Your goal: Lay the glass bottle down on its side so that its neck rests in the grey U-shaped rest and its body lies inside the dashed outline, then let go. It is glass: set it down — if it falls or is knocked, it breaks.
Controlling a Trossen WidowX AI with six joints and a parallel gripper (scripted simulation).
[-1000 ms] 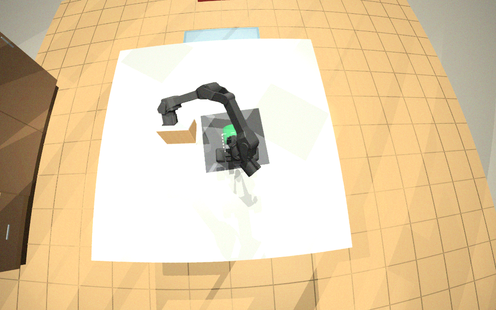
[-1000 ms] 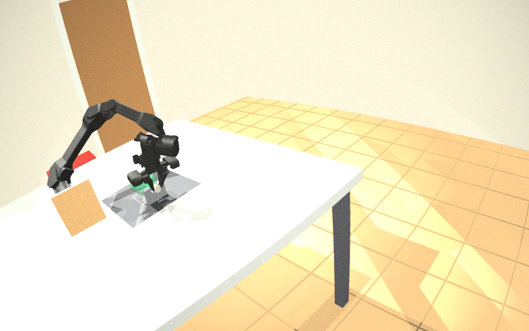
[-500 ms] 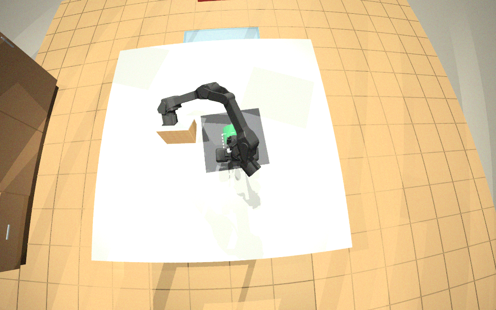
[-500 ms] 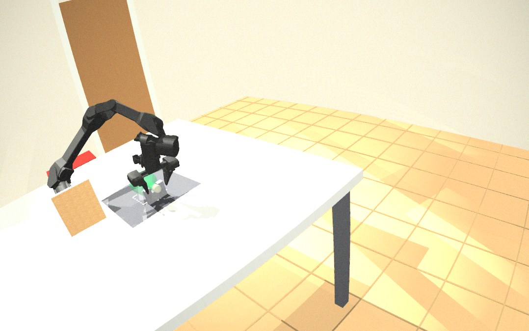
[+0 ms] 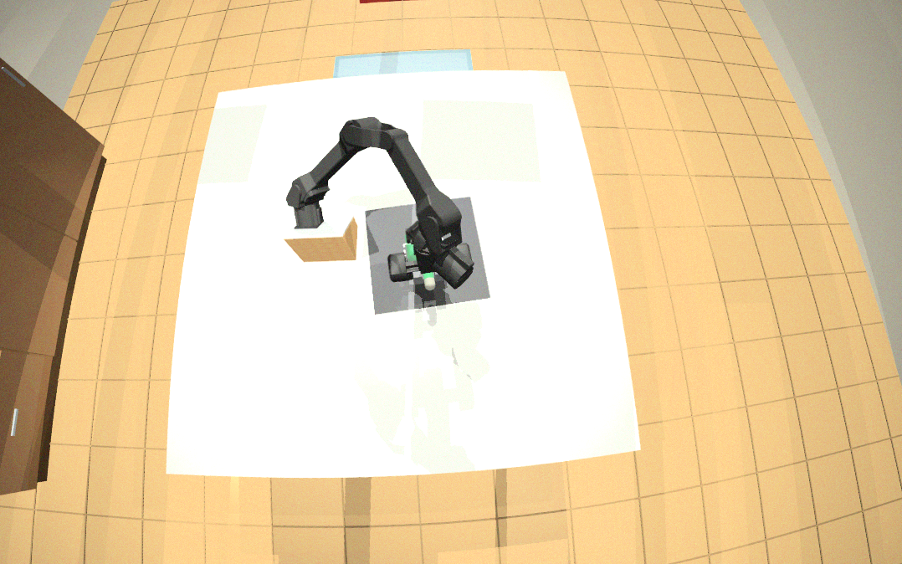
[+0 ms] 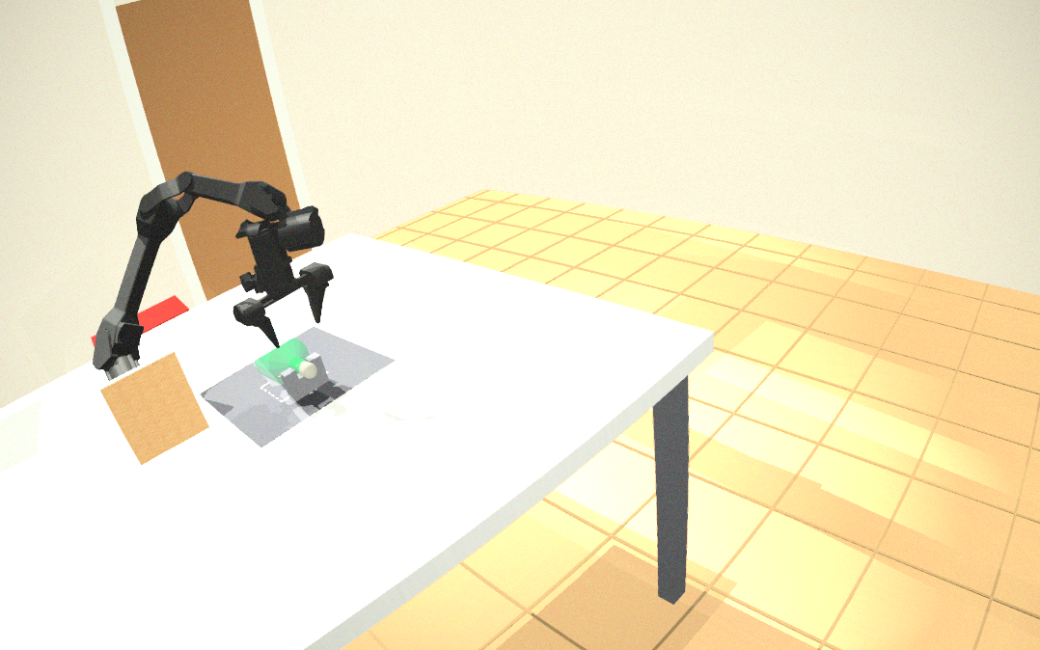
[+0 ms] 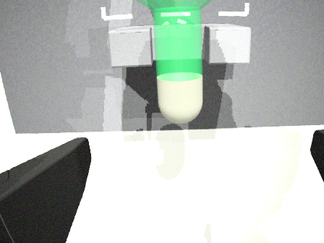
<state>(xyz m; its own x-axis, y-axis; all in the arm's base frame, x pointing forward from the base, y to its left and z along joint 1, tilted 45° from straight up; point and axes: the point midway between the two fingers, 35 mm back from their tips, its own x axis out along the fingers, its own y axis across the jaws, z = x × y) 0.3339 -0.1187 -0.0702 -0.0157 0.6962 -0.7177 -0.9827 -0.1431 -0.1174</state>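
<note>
With the glass bottle [image 5: 409, 252] [image 6: 284, 361] [image 7: 178, 47] apparently laid and released, the wide-open, empty gripper [image 5: 428, 262] [image 6: 298, 334] [image 7: 204, 145] should rise straight clear.

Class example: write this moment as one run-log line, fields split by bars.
gripper: open, above bottle | glass bottle: on its side | neck: in grey rest | body within outline: cannot tell

The robot's arm [image 5: 410, 167] [image 6: 139, 264] is matte black, with straight links between chunky, angular joints. Beyond the arm's forearm, a thick, dark cylinder [image 5: 456, 267] [image 6: 305, 228] sits above black, tapering fingers [image 6: 316, 302].
</note>
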